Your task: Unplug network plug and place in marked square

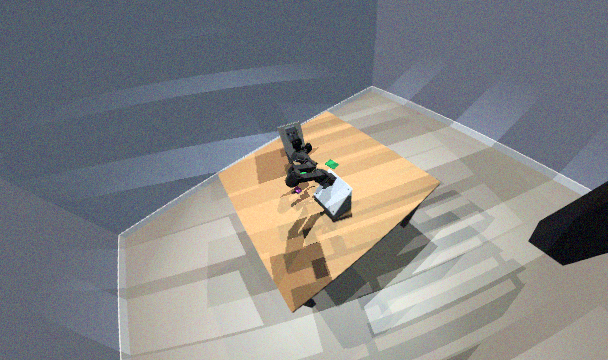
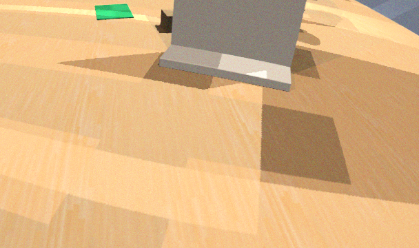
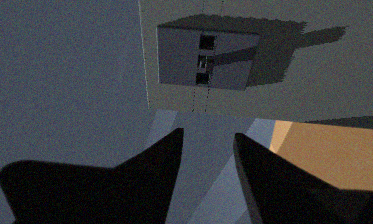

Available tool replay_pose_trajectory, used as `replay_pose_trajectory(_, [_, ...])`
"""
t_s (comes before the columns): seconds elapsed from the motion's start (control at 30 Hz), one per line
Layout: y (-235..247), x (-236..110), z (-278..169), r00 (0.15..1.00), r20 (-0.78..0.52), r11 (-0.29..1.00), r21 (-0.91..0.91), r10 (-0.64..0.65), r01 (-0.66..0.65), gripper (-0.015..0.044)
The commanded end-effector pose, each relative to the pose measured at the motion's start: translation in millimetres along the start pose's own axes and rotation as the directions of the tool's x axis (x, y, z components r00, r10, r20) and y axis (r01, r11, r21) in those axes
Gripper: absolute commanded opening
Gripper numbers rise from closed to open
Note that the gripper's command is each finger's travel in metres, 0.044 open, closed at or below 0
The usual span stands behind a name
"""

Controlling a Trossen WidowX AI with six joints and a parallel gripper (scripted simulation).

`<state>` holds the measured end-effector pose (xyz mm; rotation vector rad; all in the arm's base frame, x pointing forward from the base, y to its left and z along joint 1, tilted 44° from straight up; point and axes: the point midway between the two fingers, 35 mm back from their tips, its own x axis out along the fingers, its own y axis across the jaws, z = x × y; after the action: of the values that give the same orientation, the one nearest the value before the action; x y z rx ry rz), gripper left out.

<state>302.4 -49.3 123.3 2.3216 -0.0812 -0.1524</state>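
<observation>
The upright grey panel (image 1: 285,142) (image 2: 237,24) (image 3: 332,75) bears a socket block (image 3: 177,55) with three openings in a row in the wrist view. The small plug (image 3: 203,62) appears to sit in the middle opening; its tab is too small to tell. My gripper (image 3: 208,137) is partly open and empty, its fingertips apart, below the socket block in the wrist view. In the top view it is close in front of the panel. A green square (image 1: 331,164) (image 2: 113,12) lies flat on the table. Another green patch (image 1: 303,173) shows partly under the arm; which one is the marked square I cannot tell.
The arm (image 1: 311,176) reaches from its pale base block (image 1: 340,197) over the table (image 1: 384,170) to the panel. A small magenta thing (image 1: 297,190) lies beside the arm. A dark brown block (image 2: 167,22) is partly hidden by the panel. Strong shadows cross the table.
</observation>
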Motion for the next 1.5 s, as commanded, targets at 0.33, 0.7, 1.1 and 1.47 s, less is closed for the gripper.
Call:
replay_pose_trajectory(0.33, [1,32,6,1.000,-0.002,1.000,0.012,-0.004,0.004,0.0156])
replay_pose_trajectory(0.7, [-2,56,16,1.000,-0.003,1.000,0.012,-0.003,0.003,0.0156])
replay_pose_trajectory(1.1, [-1,72,19,1.000,-0.004,1.000,0.012,-0.002,0.002,0.0156])
replay_pose_trajectory(1.47, [0,89,22,1.000,-0.004,1.000,0.011,-0.002,0.002,0.0156])
